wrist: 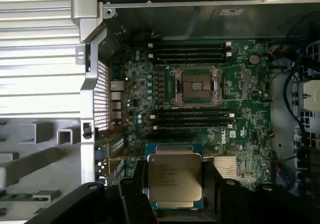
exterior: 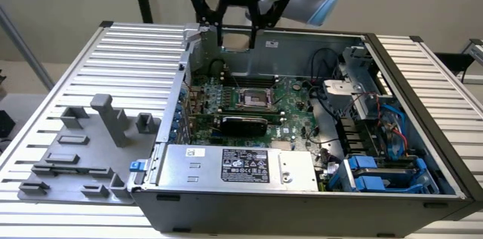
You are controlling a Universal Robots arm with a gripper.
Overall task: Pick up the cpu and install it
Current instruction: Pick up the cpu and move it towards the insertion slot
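Gripper (exterior: 236,40) hangs over the open computer case (exterior: 302,205), jaws clamped on the cpu (wrist: 174,181). The chip sits flat between two black fingers (wrist: 131,200), its silver top facing the wrist camera. Beneath lies the green motherboard (wrist: 250,119); its metal-framed socket (wrist: 196,85) is well apart from the chip.

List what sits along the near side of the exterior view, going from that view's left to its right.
grey fixture tray with upright blocks → silver power supply box with the black label → blue drive caddies
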